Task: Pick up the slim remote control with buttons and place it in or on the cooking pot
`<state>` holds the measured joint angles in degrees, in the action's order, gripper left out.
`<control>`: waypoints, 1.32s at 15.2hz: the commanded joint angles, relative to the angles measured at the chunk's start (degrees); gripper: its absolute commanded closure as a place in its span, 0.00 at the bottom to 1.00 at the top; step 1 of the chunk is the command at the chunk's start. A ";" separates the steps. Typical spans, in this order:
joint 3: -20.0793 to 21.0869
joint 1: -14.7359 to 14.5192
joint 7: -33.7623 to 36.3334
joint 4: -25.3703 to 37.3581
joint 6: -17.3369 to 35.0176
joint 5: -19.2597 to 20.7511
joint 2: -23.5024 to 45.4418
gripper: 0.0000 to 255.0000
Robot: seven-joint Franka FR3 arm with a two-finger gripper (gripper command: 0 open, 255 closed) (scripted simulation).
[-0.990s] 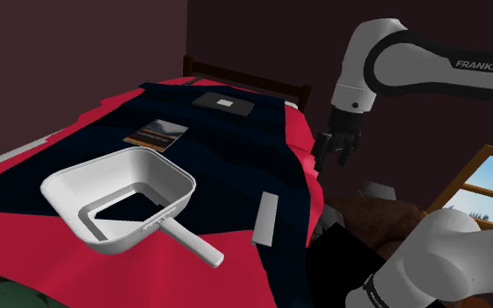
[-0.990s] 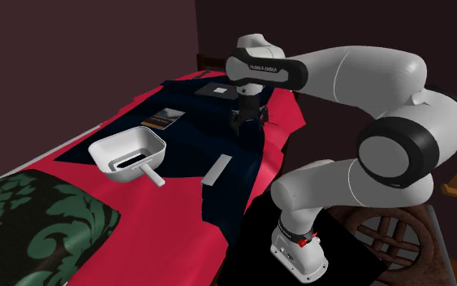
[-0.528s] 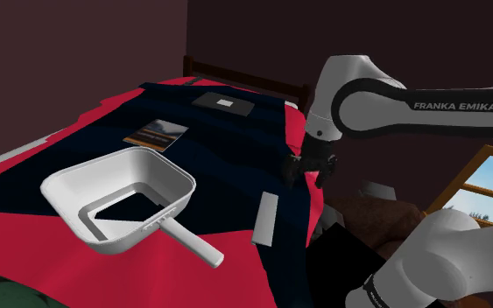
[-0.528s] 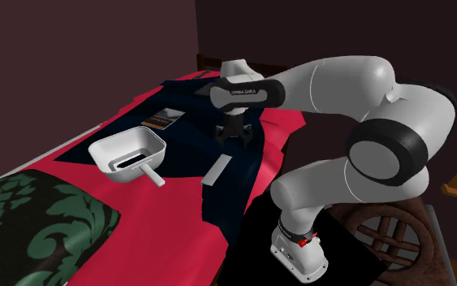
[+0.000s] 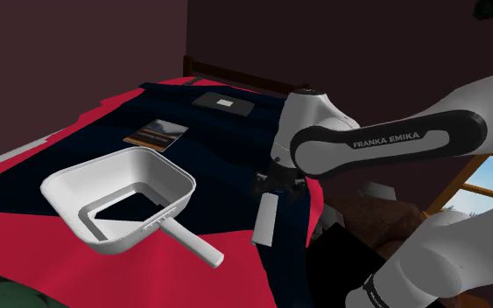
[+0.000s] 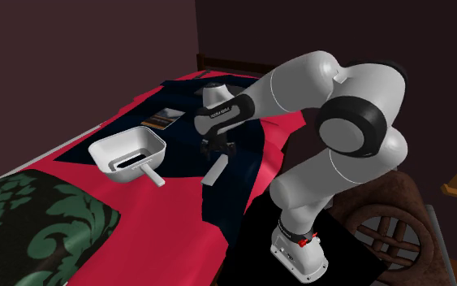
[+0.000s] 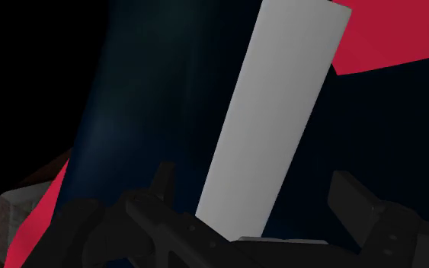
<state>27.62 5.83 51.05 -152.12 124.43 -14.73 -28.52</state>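
room: dark maroon walls (image 5: 78, 44); window (image 5: 489, 184) low at the shoulder view's right.
bed (image 5: 148, 280): red cover with a wide navy panel across it; wooden headboard (image 5: 235, 77) at the far end.
arm (image 5: 384, 144): white, bent low over the bed's edge.
cushion (image 6: 32, 215): green, patterned, at the second exterior view's lower left.
pot (image 5: 176, 194): white, squarish, upright on the cover, handle toward the camera.
remote (image 5: 265, 219) (image 6: 217, 170) (image 7: 270, 122): plain grey slab, flat on the navy panel near the bed's edge, apart from the pot.
gripper (image 5: 278, 184) (image 6: 218, 148) (image 7: 254, 179): just over the remote's headboard-side end; jaws apart, one finger on each side of the slab, neither touching it.
book (image 5: 157, 133): flat on the navy panel beyond the pot.
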 commanded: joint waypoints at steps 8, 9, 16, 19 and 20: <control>3.19 1.46 3.21 -2.86 9.82 0.51 6.54 0.00; 3.18 1.45 3.21 -2.87 9.81 0.50 6.53 0.00; 3.18 1.45 3.22 -2.85 9.80 0.51 6.54 1.00; 3.18 1.45 3.22 -2.85 9.80 0.51 6.54 1.00; 3.18 1.45 3.21 -2.86 9.80 0.50 6.53 1.00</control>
<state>30.80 7.29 54.27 -154.97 134.23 -14.23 -21.99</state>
